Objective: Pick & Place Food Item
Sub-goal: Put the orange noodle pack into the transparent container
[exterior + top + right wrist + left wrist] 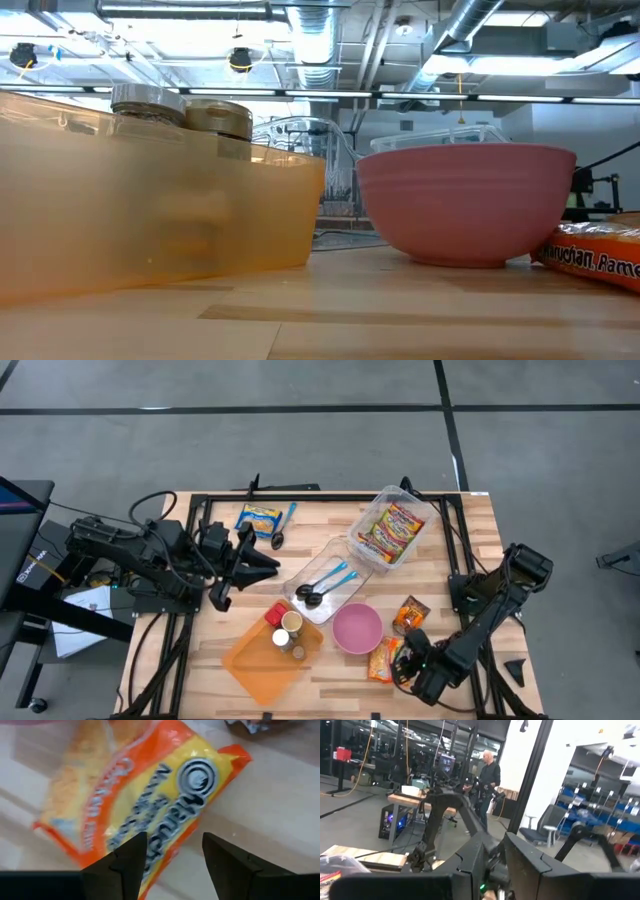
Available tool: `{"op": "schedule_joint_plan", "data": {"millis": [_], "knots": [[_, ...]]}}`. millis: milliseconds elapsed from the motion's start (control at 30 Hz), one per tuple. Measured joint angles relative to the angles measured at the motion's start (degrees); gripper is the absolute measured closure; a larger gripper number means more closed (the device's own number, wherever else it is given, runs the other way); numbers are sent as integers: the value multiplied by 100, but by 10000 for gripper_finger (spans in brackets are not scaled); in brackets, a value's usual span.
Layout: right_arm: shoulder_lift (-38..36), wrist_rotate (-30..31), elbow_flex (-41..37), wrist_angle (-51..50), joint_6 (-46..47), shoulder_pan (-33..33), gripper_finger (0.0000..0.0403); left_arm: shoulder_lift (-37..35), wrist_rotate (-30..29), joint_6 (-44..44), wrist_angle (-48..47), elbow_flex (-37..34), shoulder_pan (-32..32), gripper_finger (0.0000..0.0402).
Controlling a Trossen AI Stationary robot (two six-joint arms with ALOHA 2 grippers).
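- The right gripper point(172, 865) is hovering low over the orange noodle packet point(145, 805), fingers spread apart and gripping nothing.
- That packet point(384, 657) is lying flat on the table, at about four o'clock from the pink bowl point(356, 628).
- The left gripper point(268, 565) is waiting at nine o'clock; it is slightly open.

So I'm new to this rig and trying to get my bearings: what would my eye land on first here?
Probably the orange ramen packet near the table's front right edge, with the right gripper hovering open just over it. Next, the pink bowl beside it and the orange tray holding jars at the front centre. The left gripper waits over the table's left side.
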Motion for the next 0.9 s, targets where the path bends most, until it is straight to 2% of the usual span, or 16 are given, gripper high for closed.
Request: {"op": "schedule_joint_plan", "data": {"millis": [233, 400, 533, 767, 900], "knots": [[-32, 202, -639, 937, -8, 10, 214, 0, -37, -106, 317, -2, 0, 325], [-31, 498, -725, 1047, -41, 135, 227, 0, -215, -203, 368, 0, 0, 325], [-10, 667, -737, 1059, -38, 227, 271, 0, -295, -201, 361, -1, 0, 325], [0, 843, -743, 1226, -24, 389, 384, 0, -378, -197, 357, -2, 0, 325], [-23, 716, -679, 1227, 7, 536, 385, 25, -382, -195, 342, -2, 0, 325]]}}
